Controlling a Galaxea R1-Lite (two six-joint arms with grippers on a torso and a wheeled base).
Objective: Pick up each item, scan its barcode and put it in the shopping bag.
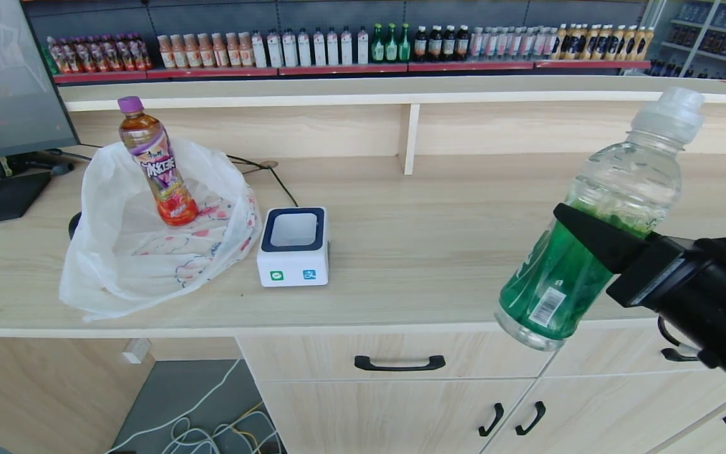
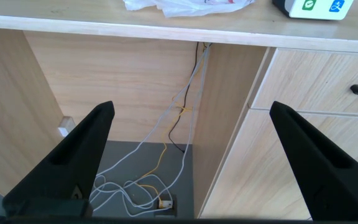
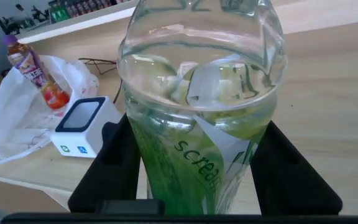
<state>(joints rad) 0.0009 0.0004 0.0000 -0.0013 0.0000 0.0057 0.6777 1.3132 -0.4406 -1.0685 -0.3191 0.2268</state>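
My right gripper (image 1: 596, 243) is shut on a clear bottle with a green label (image 1: 596, 221), held tilted in the air over the counter's right front edge, its barcode facing down and forward. The same green-label bottle (image 3: 201, 118) stands between the fingers (image 3: 114, 168) in the right wrist view. A white shopping bag (image 1: 149, 239) lies on the counter at the left with a purple-capped tea bottle (image 1: 156, 162) upright inside it. The white barcode scanner (image 1: 293, 246) sits just right of the bag. My left gripper (image 2: 188, 162) hangs open below the counter edge, holding nothing.
A dark monitor (image 1: 7, 82) stands at the far left with cables behind the bag. A raised wooden ledge (image 1: 401, 94) runs along the counter's back. Drawers with black handles (image 1: 399, 363) sit below the front edge. Cables (image 2: 160, 168) lie on the floor.
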